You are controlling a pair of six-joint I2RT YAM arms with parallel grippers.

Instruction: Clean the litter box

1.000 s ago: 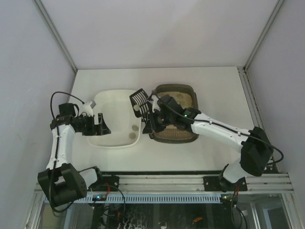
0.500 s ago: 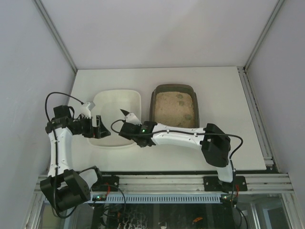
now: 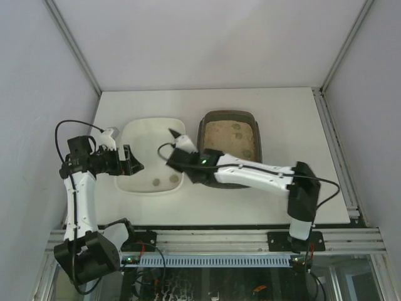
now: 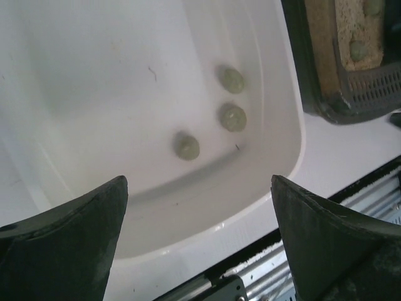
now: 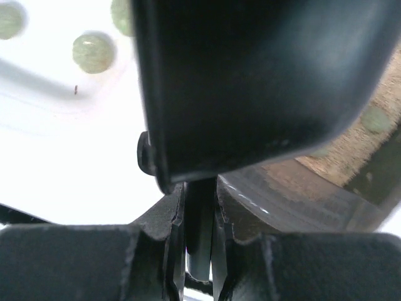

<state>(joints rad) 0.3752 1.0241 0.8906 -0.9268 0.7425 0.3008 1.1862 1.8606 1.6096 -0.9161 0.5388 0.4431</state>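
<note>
The litter box (image 3: 252, 119), a dark tray of beige litter, sits right of centre with a few greenish clumps (image 3: 237, 126) on the sand. My right gripper (image 3: 187, 150) is shut on the handle of a black scoop (image 3: 174, 133) at the gap between the litter box and the white tray (image 3: 139, 128). In the right wrist view the scoop (image 5: 250, 81) fills the top, its handle pinched between my fingers (image 5: 160, 219). My left gripper (image 3: 123, 162) stands open and empty at the white tray's left edge. Three clumps (image 4: 232, 117) lie in that tray.
The litter box corner (image 4: 326, 94) shows beside the white tray (image 4: 94, 75) in the left wrist view. The metal rail (image 3: 213, 239) runs along the near table edge. Grey walls close in the back and both sides.
My right arm swung the scoop from the litter box over the white tray, then back towards the tray's right edge. The left gripper opened slightly wider and rose a little.
</note>
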